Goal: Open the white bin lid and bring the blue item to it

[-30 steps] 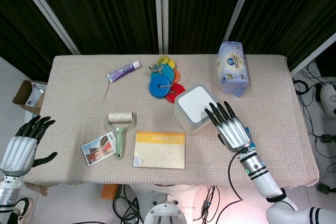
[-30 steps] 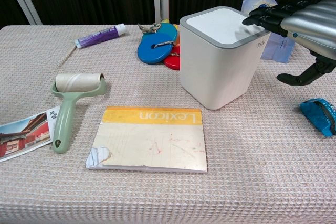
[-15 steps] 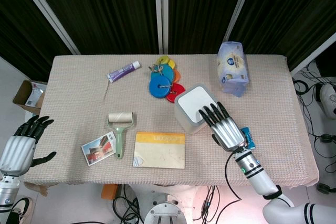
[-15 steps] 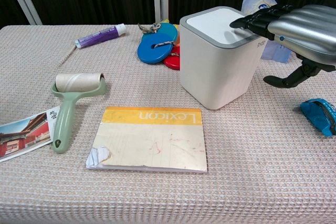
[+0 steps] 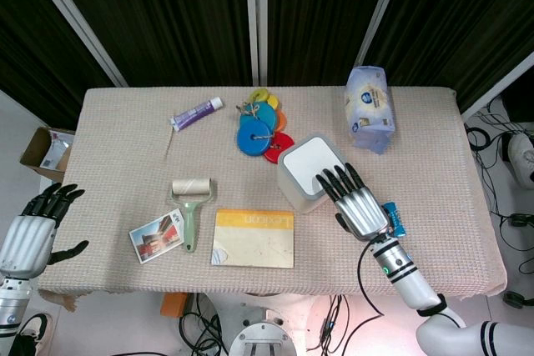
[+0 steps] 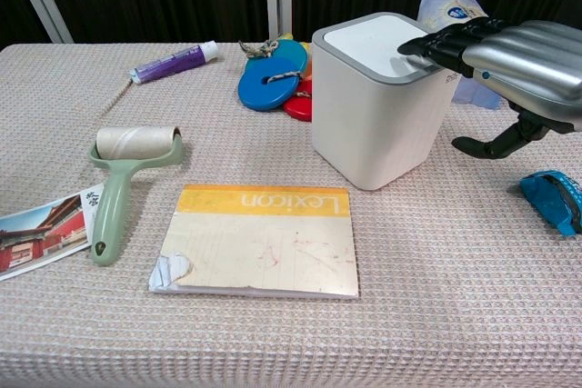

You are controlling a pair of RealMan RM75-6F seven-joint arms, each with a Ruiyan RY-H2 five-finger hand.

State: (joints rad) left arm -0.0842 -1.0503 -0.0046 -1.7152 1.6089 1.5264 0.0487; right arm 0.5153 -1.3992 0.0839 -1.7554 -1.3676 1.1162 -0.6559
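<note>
The white bin (image 5: 305, 174) (image 6: 377, 106) stands right of the table's middle, its flat lid (image 6: 377, 43) down. My right hand (image 5: 356, 203) (image 6: 509, 56) reaches over the bin's near right corner, fingers extended with the fingertips (image 6: 420, 44) lying on the lid's edge and the thumb hanging below; it holds nothing. The blue item (image 5: 393, 219) (image 6: 553, 196), a small wrapped packet, lies on the cloth just right of that hand. My left hand (image 5: 33, 232) hangs beyond the table's left edge, fingers spread and empty; the chest view does not show it.
A yellow notepad (image 5: 253, 238) lies in front of the bin, with a green lint roller (image 5: 190, 202) and a photo card (image 5: 156, 236) to its left. Coloured discs (image 5: 259, 128), a purple tube (image 5: 196, 113) and a tissue pack (image 5: 369, 107) sit farther back.
My right hand has slid left and lowered, from hovering beside the bin's corner to resting its fingertips on the lid. The left hand has barely moved.
</note>
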